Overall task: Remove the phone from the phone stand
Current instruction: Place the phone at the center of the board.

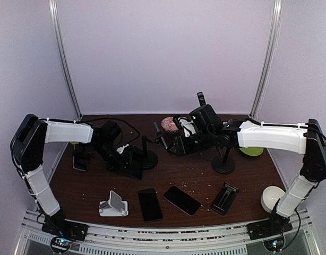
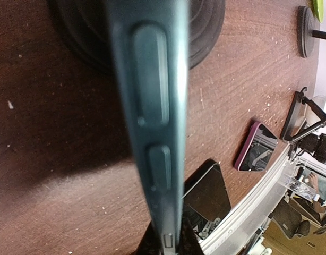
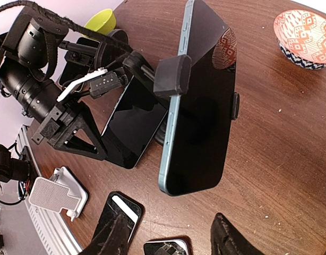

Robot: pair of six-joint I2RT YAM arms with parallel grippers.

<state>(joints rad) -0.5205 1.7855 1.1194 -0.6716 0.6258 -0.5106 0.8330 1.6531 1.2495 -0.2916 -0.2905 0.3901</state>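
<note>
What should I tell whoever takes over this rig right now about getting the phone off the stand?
The left gripper has its fingers shut on the edge of a second phone near the phone stand.
The right gripper is open, facing the phone without touching it.
The phone sits clamped in the stand, not yet removed.
Done: the approach.
Left: close on the phone and pull it out of the clamp.
</note>
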